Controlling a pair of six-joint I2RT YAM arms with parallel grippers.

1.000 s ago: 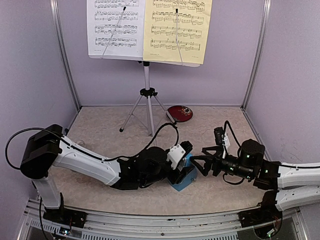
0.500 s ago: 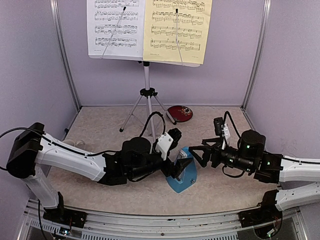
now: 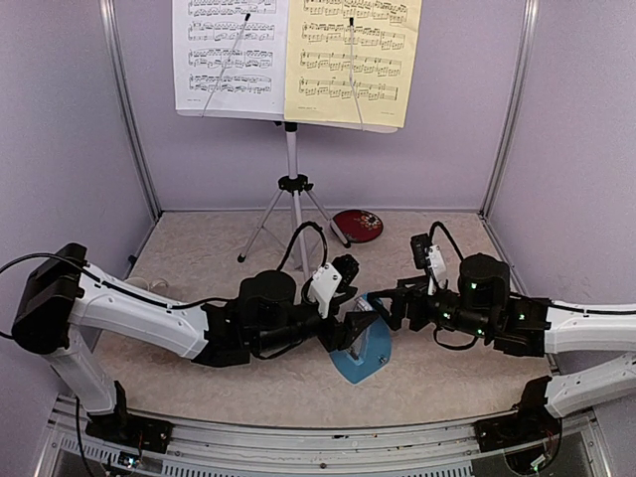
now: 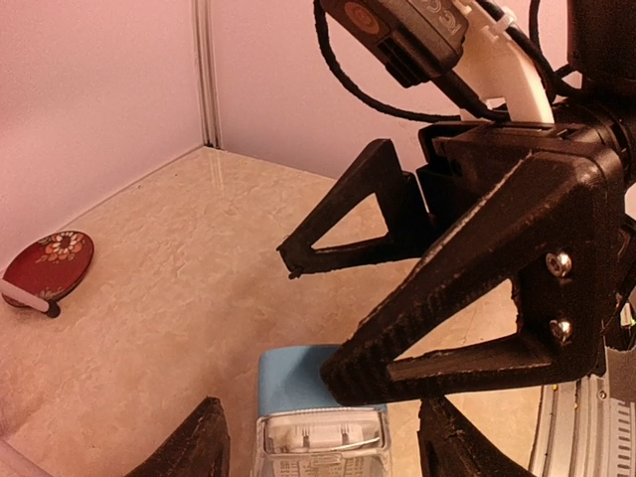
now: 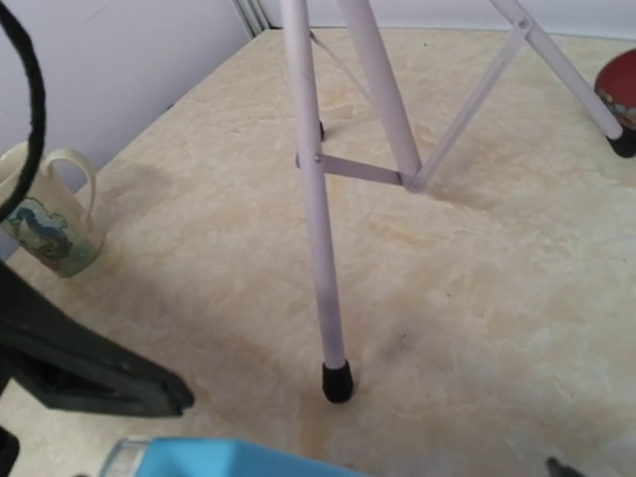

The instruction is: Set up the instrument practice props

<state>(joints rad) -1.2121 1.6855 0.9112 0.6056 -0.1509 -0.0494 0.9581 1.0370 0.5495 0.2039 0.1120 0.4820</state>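
– Left gripper, can you see it from where you stand? Its fingers seem to sit either side of the metronome.
– Yes, they are apart, one on each side of the clear cover, with a thin gap on both sides. Nothing is clamped.
– And the right gripper?
– Spread wide and holding nothing, pointing left at the metronome. One of its prongs hangs just over the blue top; whether it touches, I cannot tell.
– Where does the metronome sit?
– On the table, around the middle, between the two grippers and on the near side of the tripod.
– The sheets?
– Both are up on the stand at the far wall, white sheet on the left, yellow sheet on the right, side by side, each under a thin wire arm.
– Anything else down there?
– Red plate on the table, with the tripod's right foot at its edge. Mug upright, off to the left by the wall.
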